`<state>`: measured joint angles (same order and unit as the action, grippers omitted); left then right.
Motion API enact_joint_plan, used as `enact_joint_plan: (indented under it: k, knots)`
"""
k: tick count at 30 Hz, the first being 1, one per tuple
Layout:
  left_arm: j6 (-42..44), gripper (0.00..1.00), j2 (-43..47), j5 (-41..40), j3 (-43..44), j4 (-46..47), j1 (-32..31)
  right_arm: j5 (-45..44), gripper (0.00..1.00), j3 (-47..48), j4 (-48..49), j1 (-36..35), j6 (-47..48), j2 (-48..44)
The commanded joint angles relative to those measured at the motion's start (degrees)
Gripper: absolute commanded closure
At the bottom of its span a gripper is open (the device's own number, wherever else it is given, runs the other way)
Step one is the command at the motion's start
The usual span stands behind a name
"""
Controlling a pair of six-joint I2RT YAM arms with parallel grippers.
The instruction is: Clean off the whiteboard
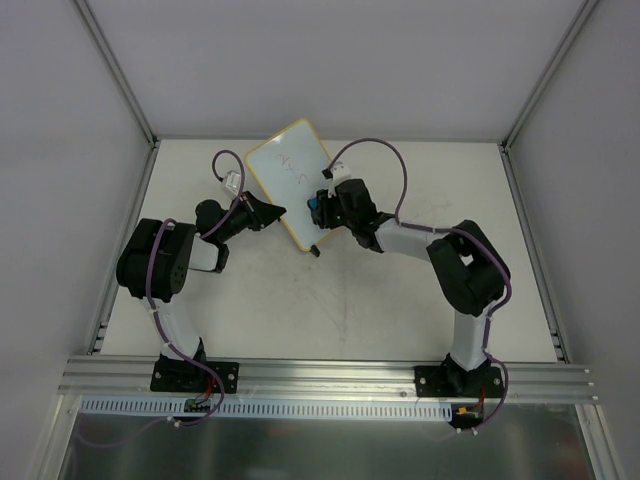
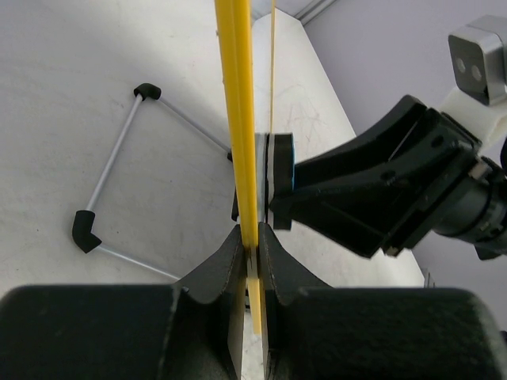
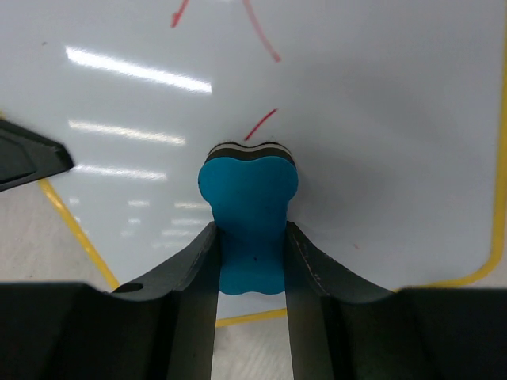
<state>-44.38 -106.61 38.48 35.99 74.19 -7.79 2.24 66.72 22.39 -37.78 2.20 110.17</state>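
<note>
Left gripper (image 2: 250,237) clamped board (image 2: 238,119) rim; right gripper (image 3: 249,237) pinched eraser (image 3: 247,198), seemingly against board. Risk was wipe pressure prying board loose

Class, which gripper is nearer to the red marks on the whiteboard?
Right. The right gripper presses the blue eraser to the whiteboard just below the red marks. The left gripper clamps the board's yellow rim, off to one side.

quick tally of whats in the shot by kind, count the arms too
whiteboard: 1
eraser: 1
robot arms: 2 (left arm, right arm)
total: 4
</note>
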Motion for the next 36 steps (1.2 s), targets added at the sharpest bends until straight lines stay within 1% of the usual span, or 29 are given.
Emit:
enact_joint_plan:
  k: [1, 5, 6, 11, 14, 18, 21, 23, 28, 32, 36]
  knots:
    - [2.2, 1.00, 1.0, 3.9, 0.8, 20.4, -0.8, 0.8, 1.00, -1.2, -2.5, -4.7, -0.3, -0.6]
    - [2.1, 1.00, 0.9, 3.9, 0.8, 20.3, -0.8, -1.8, 1.00, -1.5, -3.2, -7.5, -0.2, 0.3]
    - [2.2, 1.00, 1.0, 3.9, 0.8, 20.2, -0.8, -4.2, 1.00, -1.7, -3.2, -8.0, -0.3, 0.7]
    - [2.3, 1.00, 1.2, 4.1, 0.7, 20.2, -0.7, -4.3, 1.00, -1.8, -3.8, -7.3, -0.9, 0.3]
    - [2.3, 1.00, 1.5, 4.1, 0.8, 20.2, -0.8, -0.4, 1.00, -1.5, -5.3, -4.9, -3.3, -0.1]
    - [2.4, 1.00, 1.7, 4.1, 0.7, 20.1, -0.8, 0.1, 1.00, -3.2, -5.3, -1.2, -5.0, -1.2]
    - [2.4, 1.00, 1.7, 4.1, 0.7, 20.1, -0.8, 4.9, 1.00, -3.7, -5.2, 2.7, -8.0, -1.5]
    - [2.5, 1.00, 1.7, 4.3, 0.8, 20.1, -0.8, 5.6, 1.00, -3.8, -5.2, 4.0, -8.9, -1.4]
    - [2.5, 1.00, 1.9, 4.3, 0.8, 20.1, -0.8, 3.7, 1.00, -3.4, -6.3, 6.0, -8.4, -1.9]
    - [2.6, 1.00, 1.9, 4.3, 0.6, 20.1, -0.8, 0.7, 1.00, -1.5, -9.9, 6.9, -7.4, -1.2]
    - [2.7, 1.00, 2.0, 4.5, 0.4, 20.1, -0.8, 0.0, 1.00, -1.1, -10.1, 7.8, -7.5, -0.9]
